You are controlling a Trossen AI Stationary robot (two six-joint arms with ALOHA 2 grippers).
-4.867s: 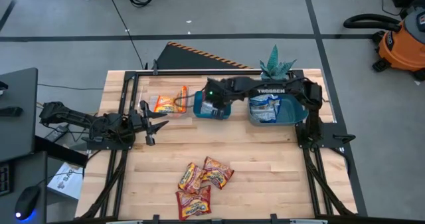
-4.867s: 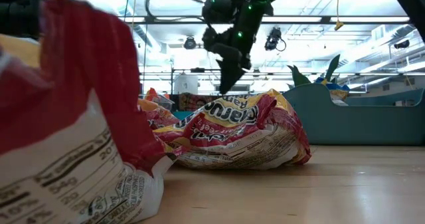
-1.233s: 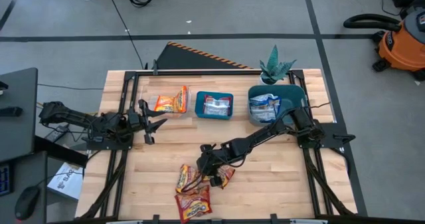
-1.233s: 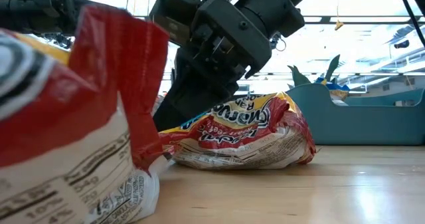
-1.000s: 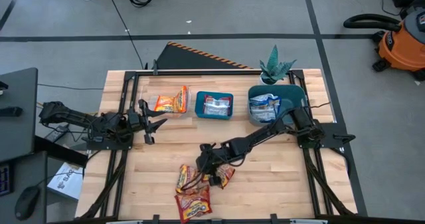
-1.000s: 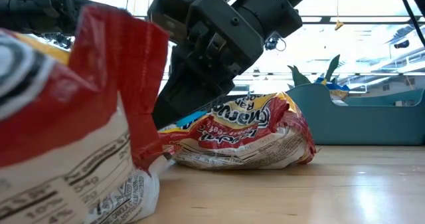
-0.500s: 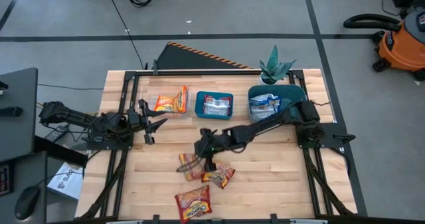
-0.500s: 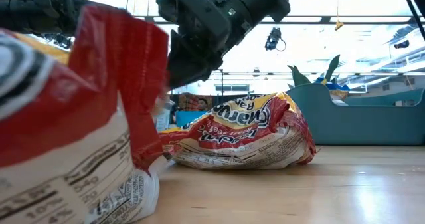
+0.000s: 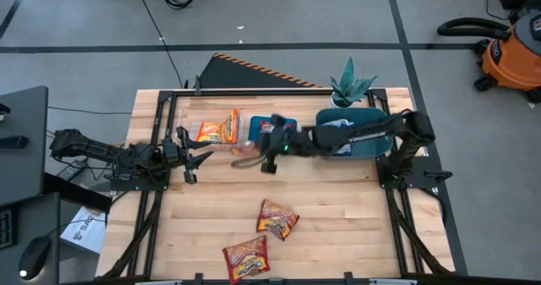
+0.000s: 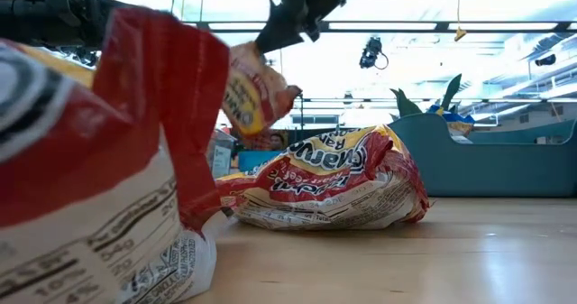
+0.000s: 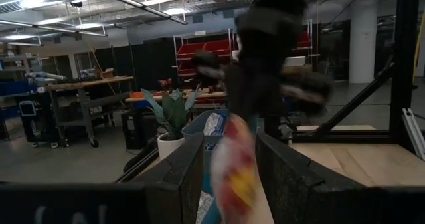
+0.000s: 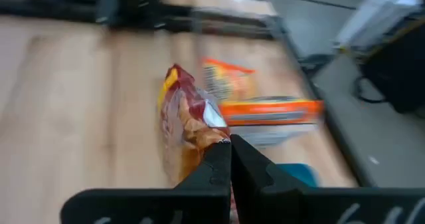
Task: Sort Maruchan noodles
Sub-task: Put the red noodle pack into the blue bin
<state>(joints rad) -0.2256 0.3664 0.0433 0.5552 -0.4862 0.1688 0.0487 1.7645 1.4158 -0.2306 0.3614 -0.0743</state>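
My right gripper (image 9: 260,157) is shut on a red-and-yellow noodle packet (image 9: 245,158) and holds it in the air, just in front of the bins at the table's far side. The low view shows this packet (image 10: 252,87) hanging under the gripper (image 10: 270,41). Two more red-and-yellow packets lie flat on the near half of the table (image 9: 276,219) (image 9: 245,258). My left gripper (image 9: 196,156) waits open at the left edge, touching nothing. My right gripper pinches one end edge of the packet (image 12: 211,139) between its two fingers (image 12: 242,165). They reach it from the table's right, slanting down. The packet is lifted clear of the table and hangs tilted beyond and below the fingers.
At the far side stand a clear bin (image 9: 203,116) with orange packets, a teal bin (image 9: 279,121) partly under my right arm, and a larger teal bin (image 9: 372,143) with blue-and-white packets. A potted plant (image 9: 351,84) stands behind them. Bare wood lies between bins and packets.
My right gripper has shut on one packet of the near pile and has risen with it, swinging toward the far edge and the bins while tipping up toward level. The packet is lifted clear; the other two stay where they were.
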